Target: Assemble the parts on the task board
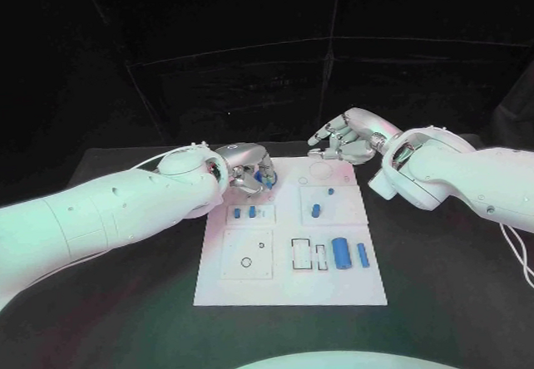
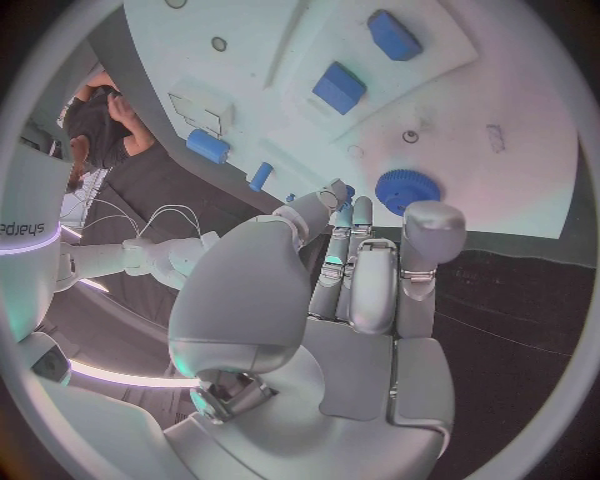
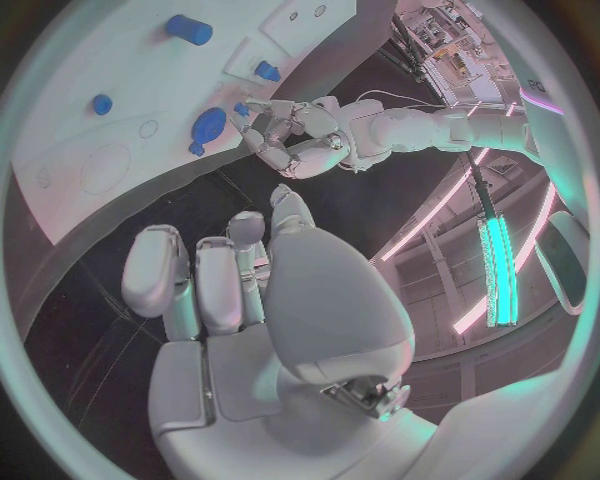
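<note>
While the task board (image 1: 289,258) lies mid-table (image 1: 130,325) with bare black surface on every side, both hands sit at its far edge. The left hand (image 1: 245,176) curls its fingers (image 2: 335,205) together beside a round blue toothed part (image 2: 406,188) at the board's far corner; whether they grip it, I cannot tell. The right hand (image 1: 349,140) hovers beyond that edge, fingers (image 3: 200,285) loosely bent, holding nothing. Near the left fingers stand two small blue blocks (image 2: 340,86); further off lie two blue cylinders (image 1: 341,251).
</note>
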Controlling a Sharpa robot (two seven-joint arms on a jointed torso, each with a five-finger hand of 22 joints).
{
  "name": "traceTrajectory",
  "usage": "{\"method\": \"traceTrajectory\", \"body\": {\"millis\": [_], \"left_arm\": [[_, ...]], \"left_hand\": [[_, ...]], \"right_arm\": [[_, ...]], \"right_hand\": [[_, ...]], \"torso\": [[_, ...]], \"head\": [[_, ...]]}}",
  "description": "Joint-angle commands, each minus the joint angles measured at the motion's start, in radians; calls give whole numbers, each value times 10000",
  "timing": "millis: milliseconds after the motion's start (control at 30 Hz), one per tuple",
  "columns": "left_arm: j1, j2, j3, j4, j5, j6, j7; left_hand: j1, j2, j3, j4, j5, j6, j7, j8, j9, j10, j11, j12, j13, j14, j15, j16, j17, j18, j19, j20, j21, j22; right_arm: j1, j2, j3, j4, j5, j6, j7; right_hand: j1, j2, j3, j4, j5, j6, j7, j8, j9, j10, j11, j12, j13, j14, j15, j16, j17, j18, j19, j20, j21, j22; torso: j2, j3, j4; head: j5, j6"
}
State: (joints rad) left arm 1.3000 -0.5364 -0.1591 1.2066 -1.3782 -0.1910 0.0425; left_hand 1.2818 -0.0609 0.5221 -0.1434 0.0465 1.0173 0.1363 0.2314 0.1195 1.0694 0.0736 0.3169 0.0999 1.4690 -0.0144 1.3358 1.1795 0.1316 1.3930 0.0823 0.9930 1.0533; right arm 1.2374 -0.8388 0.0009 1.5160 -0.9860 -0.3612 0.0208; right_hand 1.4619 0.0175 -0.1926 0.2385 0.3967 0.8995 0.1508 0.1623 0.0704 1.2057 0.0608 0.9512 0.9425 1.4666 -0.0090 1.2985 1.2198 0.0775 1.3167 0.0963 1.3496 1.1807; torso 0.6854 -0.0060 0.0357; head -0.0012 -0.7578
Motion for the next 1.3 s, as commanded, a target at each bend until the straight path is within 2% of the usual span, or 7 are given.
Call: {"method": "traceTrajectory", "body": {"millis": [33, 200, 367, 600, 733, 1300], "left_arm": [[44, -299, 80, 222, 475, -310, 170], [69, -739, 145, 419, 608, -62, 111], [76, -924, 152, 404, 649, 200, 157], [43, -909, 120, 223, 537, 564, 147], [10, -832, 92, 92, 494, 683, 128], [-46, -660, -104, -111, 453, 1108, 64]], "left_hand": [[-25, -45, 59, -19, 15, 89, 5, -45, -14, 86, -17, -50, -15, 244, -1, 54, -12, -96, 98, -4, 37, 20], [-38, -58, 77, -17, 14, 126, 8, -61, -24, 128, -16, -80, -37, 247, 2, 60, -14, -101, 106, 0, 72, 55], [-46, -79, 84, -20, 15, 143, 2, -78, -34, 148, -17, -107, -55, 248, 3, 62, -19, -104, 109, 3, 90, 74], [-53, -112, 89, -27, 14, 152, -5, -103, -48, 164, -18, -140, -76, 242, 3, 51, -47, -104, 106, 5, 95, 83], [-65, -119, 88, -21, 13, 159, -4, -112, -53, 174, -17, -152, -84, 239, 4, 46, -58, -104, 105, 6, 98, 88], [-75, -119, 94, -10, 15, 188, -8, -123, -60, 213, -22, -167, -96, 233, 4, 41, -74, -103, 98, 8, 96, 91]], "right_arm": [[17, -18, 5, 19, 12, 39, 90], [17, -37, 5, 11, 12, 49, 84], [16, -45, 5, 3, 12, 56, 81], [16, -39, 5, -10, 12, 65, 79], [15, -23, 5, -15, 12, 68, 81], [15, 8, 5, -24, 12, 72, 87]], "right_hand": [[14, 51, -57, 25, 55, -81, -4, 59, -12, -5, -1, 5, 9, 311, -55, -8, 9, 105, -74, 1, -40, 5], [14, 51, -57, 25, 55, -81, -4, 59, -12, -5, -1, 5, 9, 311, -55, -8, 9, 105, -74, 1, -40, 5], [14, 51, -57, 25, 55, -81, -4, 59, -12, -5, -1, 5, 9, 311, -55, -8, 9, 105, -74, 1, -40, 5], [14, 51, -57, 25, 55, -81, -4, 59, -12, -5, -1, 5, 9, 311, -55, -8, 9, 105, -74, 1, -40, 5], [14, 51, -57, 25, 55, -81, -4, 59, -12, -5, -1, 5, 9, 311, -55, -8, 9, 105, -74, 1, -40, 5], [19, 56, -60, 27, 60, -80, -4, 64, -12, -9, -1, -1, -3, 311, -55, -13, 5, 106, -78, 1, -45, -1]], "torso": [[0, 1, 16], [11, -8, 1], [18, -7, -8], [23, -13, -24], [21, -1, -20], [16, -4, -19]], "head": [[12, 5], [21, 14], [54, -8], [63, -11], [89, -7], [91, -71]]}}
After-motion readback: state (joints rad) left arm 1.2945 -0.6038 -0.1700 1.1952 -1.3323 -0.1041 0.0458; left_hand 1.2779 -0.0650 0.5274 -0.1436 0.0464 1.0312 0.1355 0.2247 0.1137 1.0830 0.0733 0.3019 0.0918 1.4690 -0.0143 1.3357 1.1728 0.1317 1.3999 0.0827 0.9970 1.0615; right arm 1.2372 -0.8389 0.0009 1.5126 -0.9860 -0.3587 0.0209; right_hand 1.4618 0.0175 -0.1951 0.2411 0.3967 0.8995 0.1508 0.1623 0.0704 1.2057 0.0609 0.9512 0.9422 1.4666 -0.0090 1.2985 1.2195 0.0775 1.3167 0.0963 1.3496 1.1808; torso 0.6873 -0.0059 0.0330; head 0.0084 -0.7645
